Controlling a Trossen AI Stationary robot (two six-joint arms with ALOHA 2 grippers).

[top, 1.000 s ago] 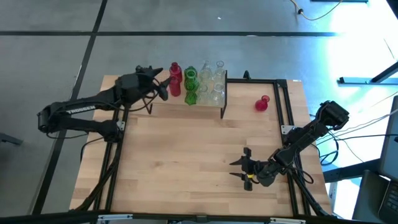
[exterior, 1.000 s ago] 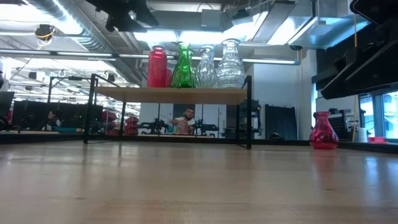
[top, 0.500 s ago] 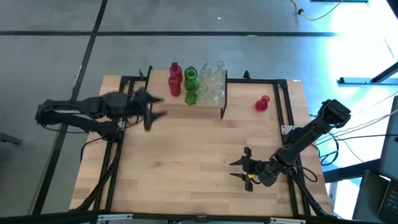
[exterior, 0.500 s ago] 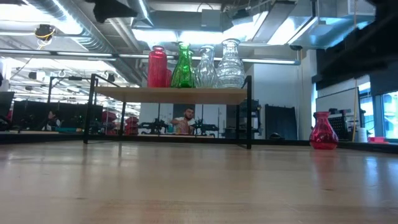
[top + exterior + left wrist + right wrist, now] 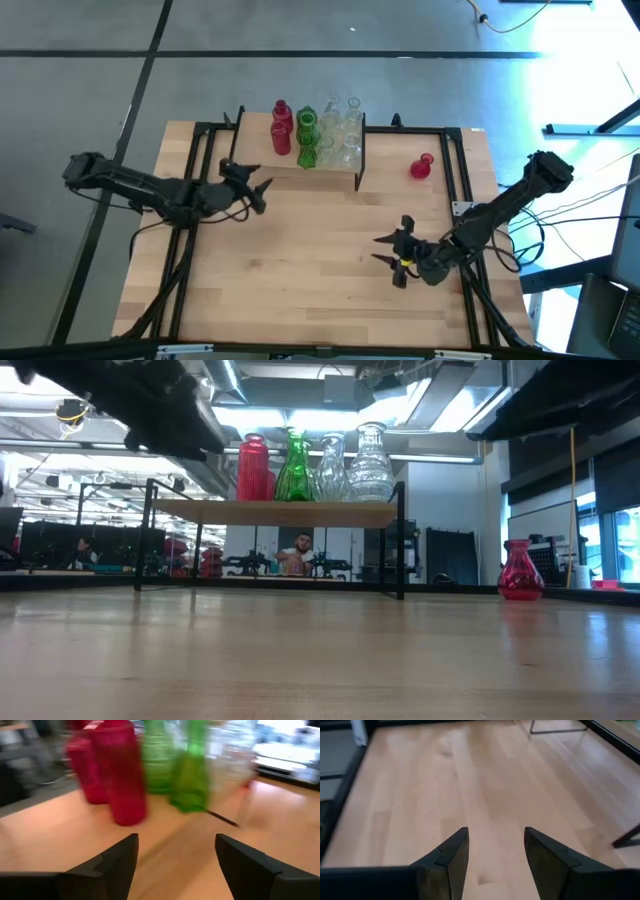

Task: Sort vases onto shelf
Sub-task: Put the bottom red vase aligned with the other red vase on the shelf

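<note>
The shelf stands at the table's far middle with red vases, green vases and clear vases standing on its board; they also show in the low view and the left wrist view. One red vase stands alone on the tabletop right of the shelf, seen also in the low view. My left gripper is open and empty, left of the shelf and nearer than it. My right gripper is open and empty over the table's near right.
A black metal frame runs along the table's far, left and right edges. Bare tabletop lies between the two grippers. The room beyond the table shows in the low view, with a person far behind the shelf.
My left gripper has drawn back from the red vases on the shelf, toward the table's near edge and lower, and stays open and empty. My right gripper has shifted slightly toward the far edge and turned a little. The vases have kept still.
</note>
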